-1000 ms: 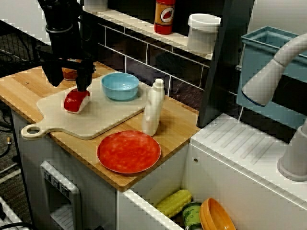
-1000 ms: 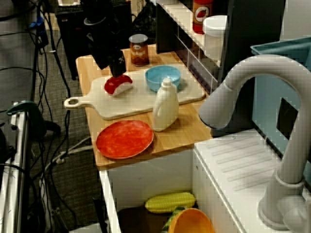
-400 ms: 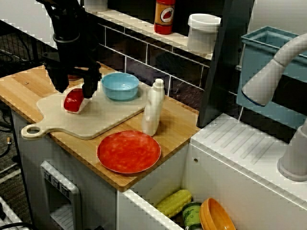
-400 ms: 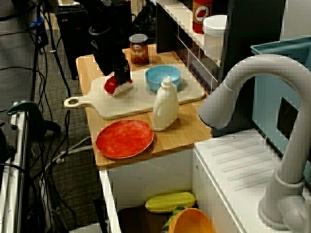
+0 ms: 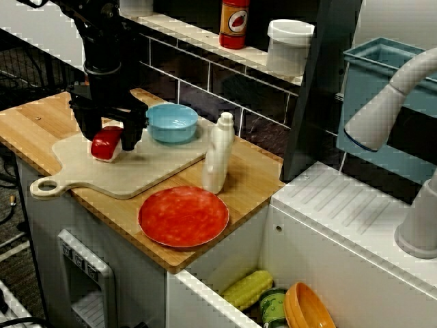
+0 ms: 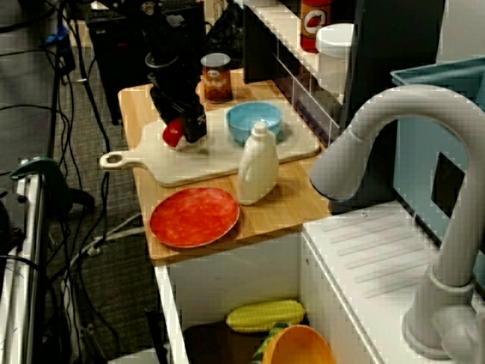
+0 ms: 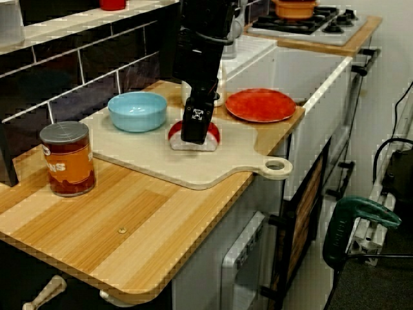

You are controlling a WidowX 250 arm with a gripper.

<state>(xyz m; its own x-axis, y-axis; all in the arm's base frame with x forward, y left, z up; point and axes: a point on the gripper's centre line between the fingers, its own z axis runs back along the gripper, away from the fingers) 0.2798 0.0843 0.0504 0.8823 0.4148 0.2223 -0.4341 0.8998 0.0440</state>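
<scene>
Sushi piece [image 5: 104, 145], a red-topped toy on a white base, lies on the left half of the cutting board [image 5: 143, 171], which rests on the wooden desk [image 5: 31, 126]. Reading the front view from the left, there is bare desk, then the board's ring handle near the front edge, then the sushi with the claw [image 5: 110, 140] lowered over it. Its fingers are spread, one on each side of the toy, with the tips near the board. Whether either pad touches the toy I cannot tell. In the view from the desk's end, one finger [image 7: 197, 123] covers the toy's middle, and a soup can [image 7: 66, 158] stands apart from the board.

I judge this to be the grasp itself, with the fingers set but not squeezed. It calls for an even close across the toy. Right of the claw, the blue bowl [image 5: 171, 121] sits near the right finger, which is the tightest spot. Then come the red plate [image 5: 183, 216] by the desk's front edge and the white bottle [image 5: 218, 154] at the board's corner. The open room lies upward and over the board's bare front.
</scene>
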